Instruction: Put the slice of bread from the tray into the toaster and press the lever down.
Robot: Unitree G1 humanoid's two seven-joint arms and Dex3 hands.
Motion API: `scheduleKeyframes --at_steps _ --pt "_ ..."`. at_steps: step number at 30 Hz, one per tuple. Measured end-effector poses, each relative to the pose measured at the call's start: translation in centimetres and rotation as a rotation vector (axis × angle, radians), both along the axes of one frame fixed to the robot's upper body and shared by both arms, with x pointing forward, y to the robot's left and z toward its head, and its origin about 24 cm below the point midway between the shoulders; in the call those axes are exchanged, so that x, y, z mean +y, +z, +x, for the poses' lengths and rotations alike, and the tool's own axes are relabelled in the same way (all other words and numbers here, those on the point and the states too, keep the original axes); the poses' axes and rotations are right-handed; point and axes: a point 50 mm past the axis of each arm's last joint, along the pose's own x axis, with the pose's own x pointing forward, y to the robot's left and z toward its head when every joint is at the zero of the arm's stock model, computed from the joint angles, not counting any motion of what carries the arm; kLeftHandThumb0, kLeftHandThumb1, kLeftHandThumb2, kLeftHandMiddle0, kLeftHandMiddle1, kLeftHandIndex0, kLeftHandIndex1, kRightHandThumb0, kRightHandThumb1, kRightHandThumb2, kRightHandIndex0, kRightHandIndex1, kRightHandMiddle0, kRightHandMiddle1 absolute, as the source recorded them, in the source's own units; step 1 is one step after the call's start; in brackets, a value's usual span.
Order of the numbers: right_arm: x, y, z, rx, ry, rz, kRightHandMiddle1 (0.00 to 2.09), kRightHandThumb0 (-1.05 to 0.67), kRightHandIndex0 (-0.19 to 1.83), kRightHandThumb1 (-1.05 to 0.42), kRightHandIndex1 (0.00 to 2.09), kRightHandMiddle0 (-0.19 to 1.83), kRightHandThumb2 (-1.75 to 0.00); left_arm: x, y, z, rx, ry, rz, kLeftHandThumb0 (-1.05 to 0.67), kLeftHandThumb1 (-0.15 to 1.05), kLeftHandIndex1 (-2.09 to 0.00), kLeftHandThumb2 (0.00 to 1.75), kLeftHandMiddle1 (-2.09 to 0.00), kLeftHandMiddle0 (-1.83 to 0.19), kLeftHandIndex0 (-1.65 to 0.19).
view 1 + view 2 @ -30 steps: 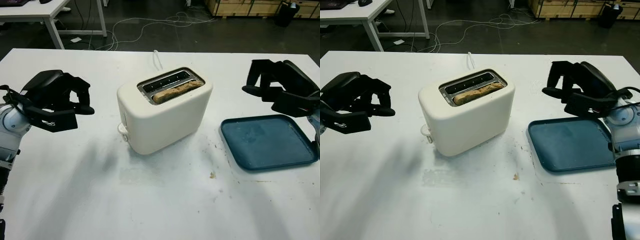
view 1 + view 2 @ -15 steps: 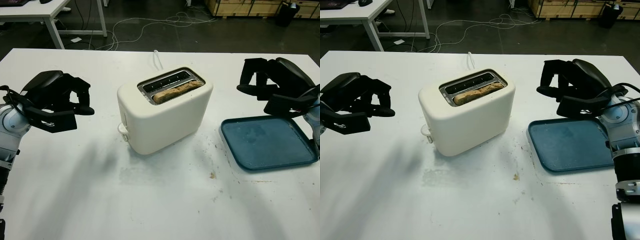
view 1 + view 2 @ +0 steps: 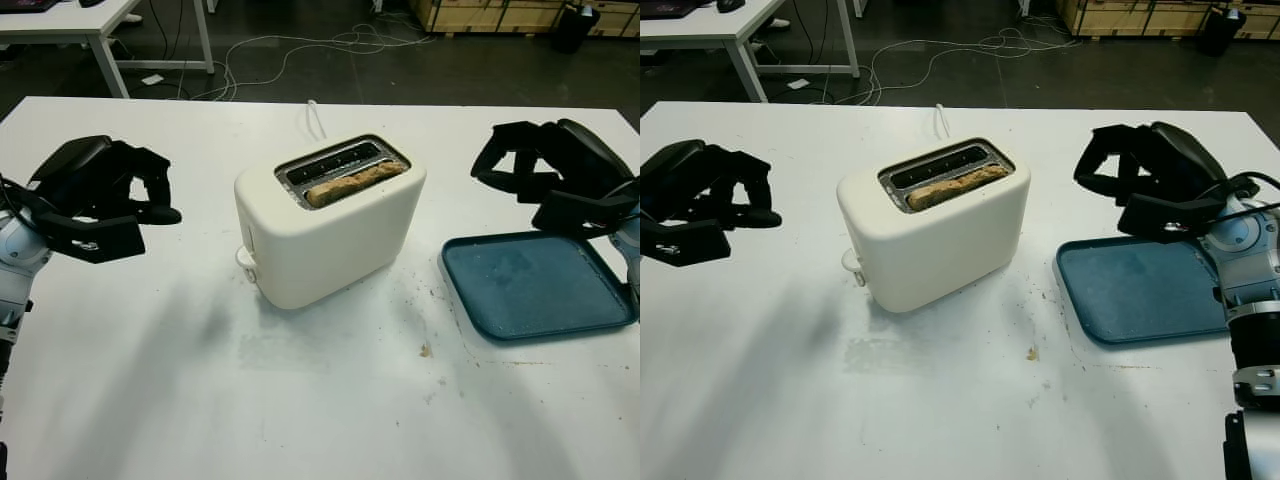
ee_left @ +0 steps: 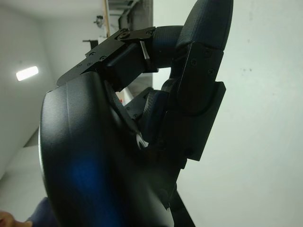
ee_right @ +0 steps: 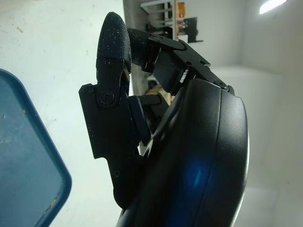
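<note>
A cream toaster (image 3: 330, 235) stands mid-table, and a slice of bread (image 3: 355, 183) sits low in its nearer slot. The toaster's lever (image 3: 246, 258) juts from its left end, low on the side. To the right lies a blue tray (image 3: 535, 285) with nothing on it. My left hand (image 3: 100, 195) hovers closed to the left of the toaster, well apart from it. Over the tray's far edge my right hand (image 3: 540, 175) is closed and holds nothing. Each wrist view has its own black hand up close, the left hand (image 4: 189, 94) and the right hand (image 5: 118, 118).
The white table (image 3: 300, 400) carries crumbs (image 3: 425, 350) between toaster and tray. The toaster's white cord (image 3: 315, 118) runs off the far edge. Beyond that are a dark floor with cables, another white table (image 3: 90, 20) and wooden crates (image 3: 490, 12).
My left hand has drawn a little to the left, away from the toaster. My right hand has shifted slightly left over the tray's far edge. Toaster, bread and tray are unmoved.
</note>
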Motion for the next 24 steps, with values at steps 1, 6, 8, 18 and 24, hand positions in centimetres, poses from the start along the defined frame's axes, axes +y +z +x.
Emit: scheduleKeyframes --at_steps 1,6,8,18,24 --pt "0.0 -0.02 -0.01 0.0 0.0 0.0 1.11 -0.64 0.65 -0.92 1.74 0.7 -0.39 -0.02 0.0 0.0 0.0 -0.001 -0.001 -0.86 0.91 -1.35 0.01 -1.55 -1.2 -1.07" --pt "-0.03 -0.07 -0.03 0.002 0.0 0.004 1.25 -0.65 0.71 -0.92 1.75 0.69 -0.4 -0.02 0.0 0.0 0.0 -0.001 -0.001 -0.86 0.91 -1.33 0.0 -1.56 -1.19 -1.07" --pt "-0.03 -0.07 -0.03 0.002 0.0 0.004 1.2 -0.65 0.71 -0.92 1.75 0.7 -0.39 -0.02 0.0 0.0 0.0 -0.001 -0.001 -0.87 0.92 -1.32 0.0 -1.56 -1.2 -1.07" --pt "-0.03 -0.08 -0.07 -0.002 0.007 0.006 1.25 -0.64 0.75 -0.92 1.75 0.68 -0.38 -0.04 0.03 -0.01 -0.001 -0.001 -0.001 -0.86 0.91 -1.31 0.0 -1.55 -1.19 -1.07" --pt "-0.1 -0.26 -0.13 -0.005 0.015 0.005 0.92 -0.61 0.65 -0.92 1.66 0.75 -0.37 -0.05 0.02 0.0 -0.001 -0.002 -0.001 -0.86 0.91 -1.32 0.0 -1.55 -1.19 -1.08"
